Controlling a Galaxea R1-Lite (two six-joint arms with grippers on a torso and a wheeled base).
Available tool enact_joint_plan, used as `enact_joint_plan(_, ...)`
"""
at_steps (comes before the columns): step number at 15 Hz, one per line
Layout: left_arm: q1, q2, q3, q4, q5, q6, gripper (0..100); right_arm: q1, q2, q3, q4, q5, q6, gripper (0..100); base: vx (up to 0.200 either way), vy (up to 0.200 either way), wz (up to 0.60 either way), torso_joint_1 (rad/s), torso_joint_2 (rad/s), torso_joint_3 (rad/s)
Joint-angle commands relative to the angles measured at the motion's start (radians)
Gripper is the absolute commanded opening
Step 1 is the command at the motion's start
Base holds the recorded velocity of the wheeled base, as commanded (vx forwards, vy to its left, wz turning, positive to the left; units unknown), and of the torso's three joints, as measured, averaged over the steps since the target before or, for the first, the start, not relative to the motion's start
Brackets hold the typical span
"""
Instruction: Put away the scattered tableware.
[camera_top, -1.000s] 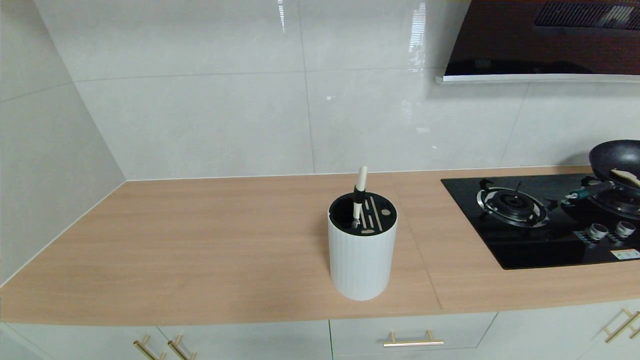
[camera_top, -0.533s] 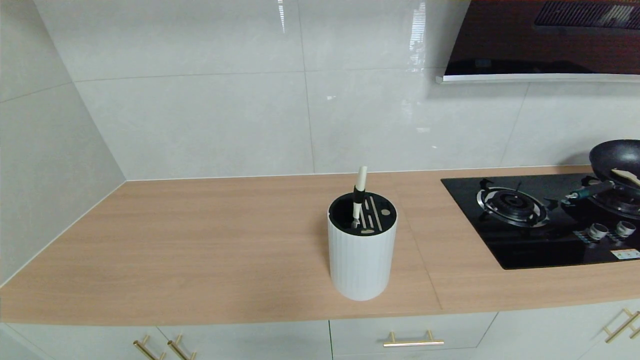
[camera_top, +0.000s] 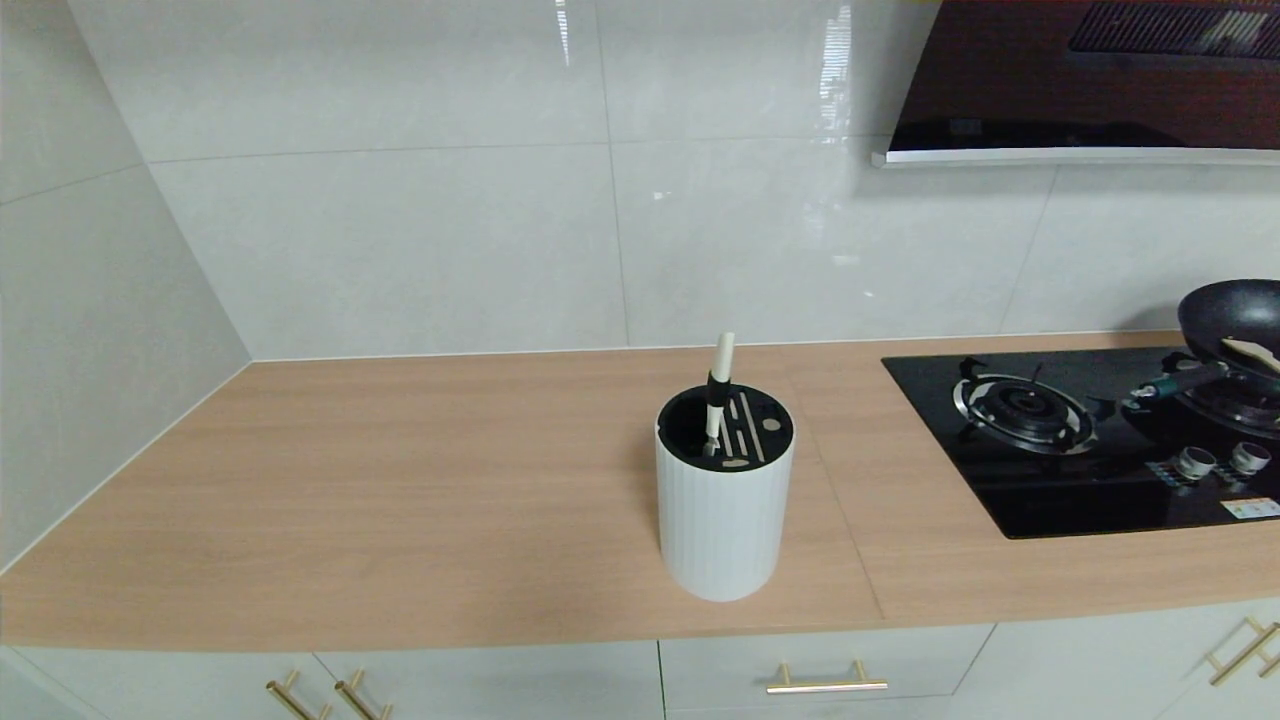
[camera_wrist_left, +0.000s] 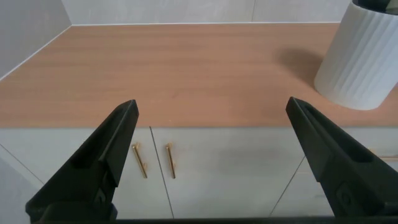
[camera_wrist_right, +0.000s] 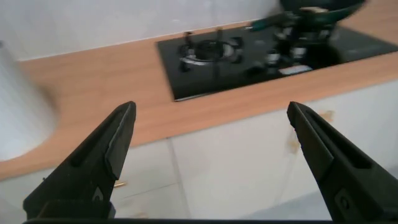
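A white ribbed utensil holder with a black slotted top stands on the wooden countertop, near its front edge. One utensil with a cream and black handle sticks up out of it. My left gripper is open, held low in front of the cabinet doors, with the holder off to one side. My right gripper is also open with nothing between its fingers, below the counter edge and facing the stove. The holder's side appears at that view's edge.
A black gas stove sits at the counter's right, with a dark pan on its far burner. A range hood hangs above. White cabinets with gold handles run below the counter. Tiled walls close the back and left.
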Motion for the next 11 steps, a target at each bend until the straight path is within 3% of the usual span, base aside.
enact_joint_plan(1, 0.0, 0.002, 0.0, 0.0, 0.002, -0.001, 100, 0.0, 0.003, 0.001, 0.03, 0.058, -0.007, 100, 0.0, 0.0, 0.0, 0.0, 0.0, 0.0)
enact_joint_plan(3, 0.0, 0.002, 0.0, 0.0, 0.0, 0.001, 100, 0.0, 0.003, 0.001, 0.041, 0.097, -0.104, 100, 0.0, 0.0, 0.0, 0.0, 0.0, 0.0)
enact_joint_plan(11, 0.0, 0.002, 0.0, 0.0, 0.0, 0.001, 100, 0.0, 0.003, 0.001, 0.039, 0.105, -0.069, 100, 0.0, 0.0, 0.0, 0.0, 0.0, 0.0)
